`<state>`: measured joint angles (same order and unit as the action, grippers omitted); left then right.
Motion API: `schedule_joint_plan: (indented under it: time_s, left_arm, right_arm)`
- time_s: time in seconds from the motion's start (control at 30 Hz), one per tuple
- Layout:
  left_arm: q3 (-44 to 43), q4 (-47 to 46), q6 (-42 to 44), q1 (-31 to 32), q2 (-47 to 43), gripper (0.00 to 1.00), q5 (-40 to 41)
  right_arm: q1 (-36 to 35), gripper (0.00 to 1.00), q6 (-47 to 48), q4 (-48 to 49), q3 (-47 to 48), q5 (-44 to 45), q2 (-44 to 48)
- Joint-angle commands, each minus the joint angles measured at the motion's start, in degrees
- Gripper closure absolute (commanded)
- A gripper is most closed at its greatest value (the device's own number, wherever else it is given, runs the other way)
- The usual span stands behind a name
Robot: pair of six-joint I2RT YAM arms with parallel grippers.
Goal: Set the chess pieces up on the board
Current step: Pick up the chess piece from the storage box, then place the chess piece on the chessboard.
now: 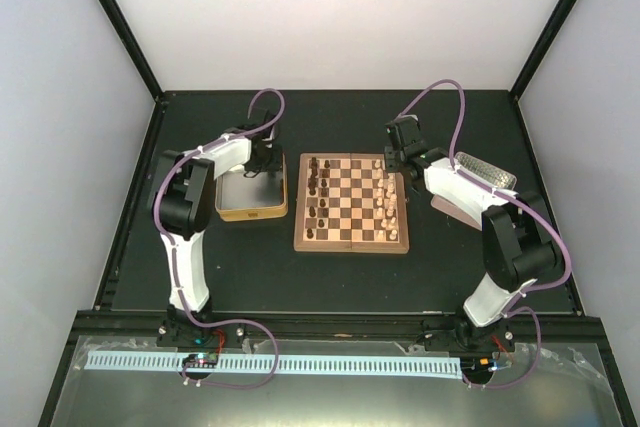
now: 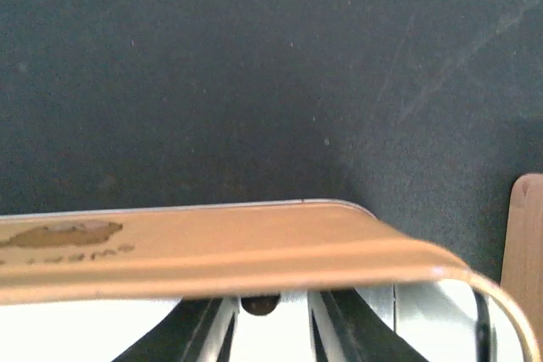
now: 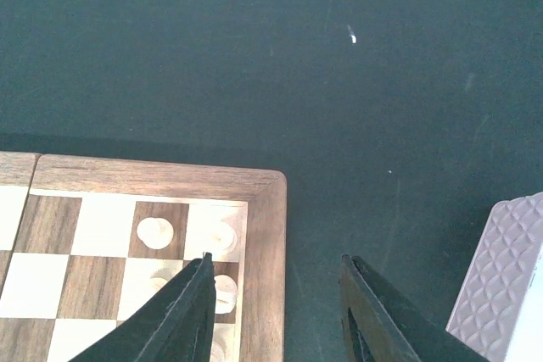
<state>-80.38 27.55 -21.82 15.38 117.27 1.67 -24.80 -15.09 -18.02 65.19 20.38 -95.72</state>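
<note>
The board point(image 1: 350, 237) lies mid-table, with dark chess pieces point(image 1: 316, 192) along its left side and cream chess pieces point(image 1: 388, 197) along its right. My left gripper point(image 1: 262, 163) reaches into the far right corner of the yellowish tin point(image 1: 250, 209). In the left wrist view the tin's rim point(image 2: 212, 247) hides the fingertips. A dark round piece point(image 2: 260, 303) shows between the fingers point(image 2: 199, 336). My right gripper point(image 3: 273, 262) is open and empty above the board's far right corner point(image 3: 267, 209), next to cream pieces point(image 3: 155, 232).
A pale pinkish textured tray point(image 1: 487, 173) lies right of the board under the right arm, and shows at the right wrist view's edge point(image 3: 505, 277). The board's edge point(image 2: 528, 235) is just right of the tin. Black mat surrounds everything.
</note>
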Motion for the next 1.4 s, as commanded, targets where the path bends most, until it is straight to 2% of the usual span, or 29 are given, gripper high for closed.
schedule_joint_plan:
  time_s: [0.0,0.2,0.4,0.5,0.6,0.73,0.93,1.0,1.1,1.2,1.37]
  left_arm:
    - [-3.3,-0.7,1.0,-0.3,2.7,0.79,2.5]
    - [-4.7,0.4,2.0,-0.3,4.3,0.81,3.5]
    - [-3.5,1.8,2.4,-0.3,2.5,0.96,2.7]
    - [-0.9,2.4,2.6,-0.2,-1.4,0.98,0.4]
    - [1.8,3.6,3.4,-0.2,-5.7,0.98,-3.6]
    - [4.8,4.9,6.2,-0.1,-11.3,0.99,-9.8]
    - [7.4,4.0,11.5,0.8,-19.5,0.98,-25.4]
    - [8.2,2.4,13.4,2.4,-22.4,0.98,-29.9]
    - [10.0,-0.2,17.0,7.1,-26.9,0.98,-30.6]
    - [13.7,-5.6,19.4,13.3,-31.3,0.99,-28.6]
    - [20.5,-17.4,21.8,21.3,-37.4,0.98,-21.0]
  right_arm:
    - [0.5,0.58,0.3,1.0,1.4,0.3,0.2]
    - [0.5,0.58,0.2,0.9,1.4,0.1,0.4]
    - [0.4,0.58,0.0,0.4,2.0,-1.1,0.6]
    - [0.5,0.58,0.1,-0.5,3.1,-4.0,0.9]
    - [0.5,0.58,1.0,-1.7,4.9,-10.0,1.5]
    - [0.5,0.57,0.5,-4.9,8.7,-22.6,1.6]
    - [0.5,0.53,-1.6,-11.9,14.7,-40.7,0.3]
    - [0.5,0.39,-1.6,-13.4,15.7,-45.5,0.6]
    - [0.5,0.33,-4.4,-13.8,15.9,-53.8,1.5]
    - [0.5,0.31,-11.1,-9.3,11.9,-61.5,4.1]
    - [0.5,0.33,-21.2,-0.5,0.6,-64.4,12.1]
